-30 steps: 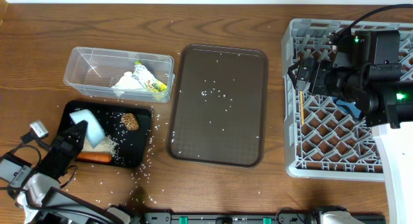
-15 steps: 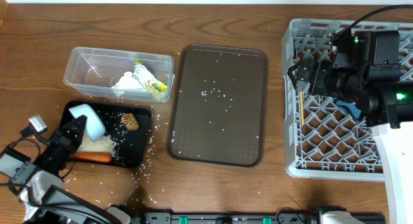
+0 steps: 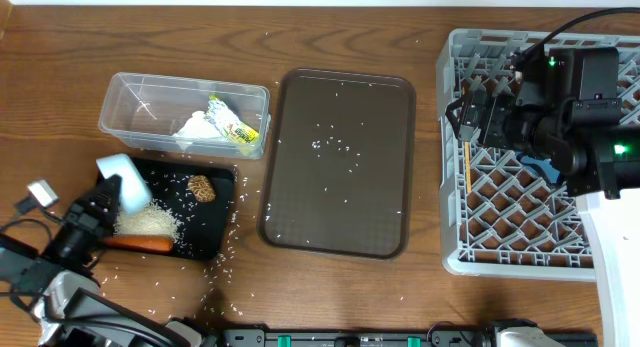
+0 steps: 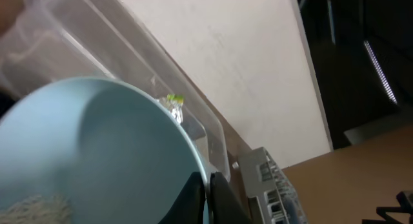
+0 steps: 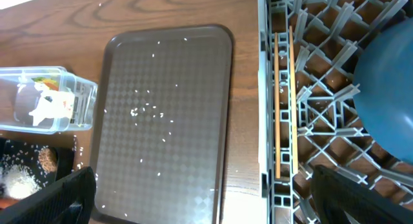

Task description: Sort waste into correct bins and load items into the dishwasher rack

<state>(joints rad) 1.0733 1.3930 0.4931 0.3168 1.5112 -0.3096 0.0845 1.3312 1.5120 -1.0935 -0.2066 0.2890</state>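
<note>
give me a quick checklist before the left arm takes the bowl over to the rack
1. left gripper shut on the bowl: ok
2. bowl emptied: not ok, a patch of rice shows inside
3. rice pile lies inside the black tray: ok
4. right gripper open, holding nothing: ok
5. rack has free cells beside the chopsticks: ok

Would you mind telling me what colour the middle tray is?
The tray is dark brown, finely diamond-textured; the right wrist view shows it best.
</note>
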